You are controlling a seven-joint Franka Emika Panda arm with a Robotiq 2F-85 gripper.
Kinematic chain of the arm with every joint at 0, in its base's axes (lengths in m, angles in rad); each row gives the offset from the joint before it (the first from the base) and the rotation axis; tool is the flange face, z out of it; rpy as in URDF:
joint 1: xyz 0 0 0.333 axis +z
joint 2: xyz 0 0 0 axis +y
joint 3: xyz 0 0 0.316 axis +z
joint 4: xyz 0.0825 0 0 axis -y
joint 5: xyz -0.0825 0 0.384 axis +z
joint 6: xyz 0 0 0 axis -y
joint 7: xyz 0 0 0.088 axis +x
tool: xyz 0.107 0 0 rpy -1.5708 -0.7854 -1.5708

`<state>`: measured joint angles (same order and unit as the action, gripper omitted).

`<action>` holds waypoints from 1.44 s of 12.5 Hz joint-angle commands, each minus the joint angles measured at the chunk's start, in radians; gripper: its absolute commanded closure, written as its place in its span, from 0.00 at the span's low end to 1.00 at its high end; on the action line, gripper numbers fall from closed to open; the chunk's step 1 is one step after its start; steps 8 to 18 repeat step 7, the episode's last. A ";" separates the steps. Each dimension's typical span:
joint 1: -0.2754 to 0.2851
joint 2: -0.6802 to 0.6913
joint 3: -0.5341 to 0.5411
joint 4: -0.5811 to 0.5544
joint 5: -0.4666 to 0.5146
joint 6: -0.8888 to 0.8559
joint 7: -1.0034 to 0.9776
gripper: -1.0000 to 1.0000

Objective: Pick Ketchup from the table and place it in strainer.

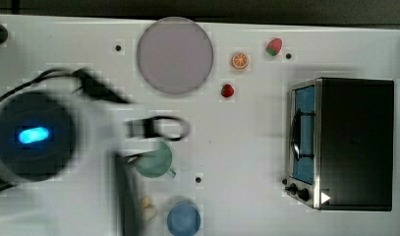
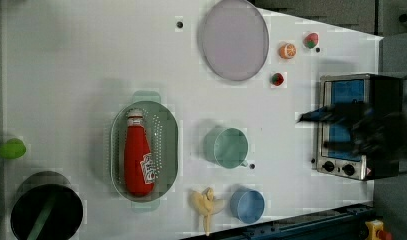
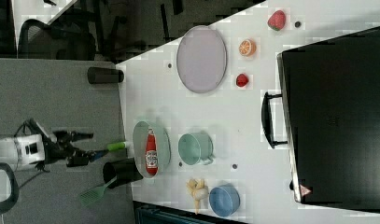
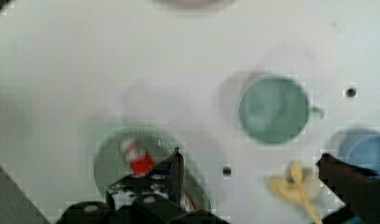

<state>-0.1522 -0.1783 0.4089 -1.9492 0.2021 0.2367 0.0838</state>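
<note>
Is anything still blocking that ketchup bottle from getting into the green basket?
Nothing visible does. The ketchup bottle already lies on its side inside the strainer, beside the green mug. The gripper hangs above with jaws wide open, holding nothing.

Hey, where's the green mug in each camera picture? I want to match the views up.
Top view: green mug below centre, on the top view's left half.
Left view: green mug near centre, on the left view's right of the strainer.
Right view: green mug below centre, beside the strainer.
Wrist view: green mug between strainer and blue cup.
Shared landmark: the blue cup, close to the mug in every view.
</note>
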 commanded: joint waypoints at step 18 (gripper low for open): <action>-0.075 0.005 -0.212 0.067 -0.181 -0.075 -0.095 0.00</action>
